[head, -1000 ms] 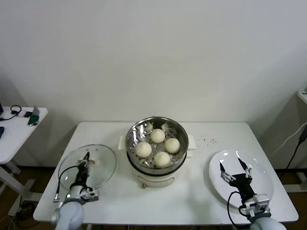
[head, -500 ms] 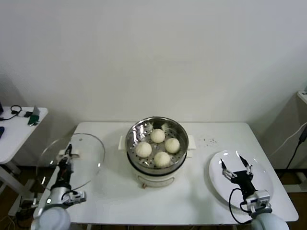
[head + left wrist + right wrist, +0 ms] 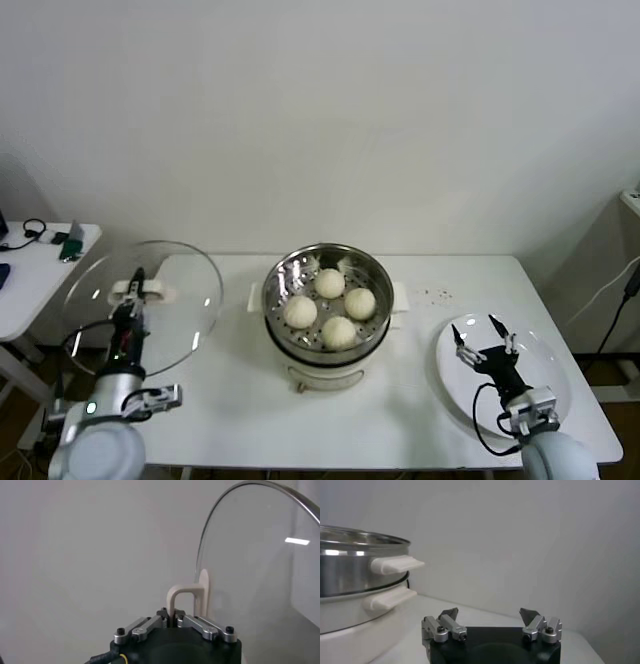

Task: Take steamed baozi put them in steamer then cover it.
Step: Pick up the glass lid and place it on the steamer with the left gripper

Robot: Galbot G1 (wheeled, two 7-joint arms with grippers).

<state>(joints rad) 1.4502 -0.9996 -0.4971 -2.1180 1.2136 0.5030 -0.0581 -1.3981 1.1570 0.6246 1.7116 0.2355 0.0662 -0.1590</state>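
Left gripper (image 3: pixel 131 293): pinched tight on the cover's cream bar handle (image 3: pixel 186 597), up off the table at its left end.
Cover (image 3: pixel 170 305): held in the air and tilted, glass face toward the room, left of the steamer and apart from it; its metal rim (image 3: pixel 235 495) arcs past the wrist camera.
Steamer (image 3: pixel 283 272): open, sitting on its white pot base (image 3: pixel 325 375) at the middle of the table (image 3: pixel 230 400).
Baozi (image 3: pixel 338 331): four in the basket, set in a loose diamond, none touching the rim.
Right gripper (image 3: pixel 482 335): fingers spread wide, holding nothing, above the plate (image 3: pixel 545 370) at the right end of the table.
Right wrist view: the steamer's side handle (image 3: pixel 395 564) and the base's handle below it stand off to one side, well apart from the fingertips.
Side table (image 3: pixel 30 270): far left, with small dark items on it.
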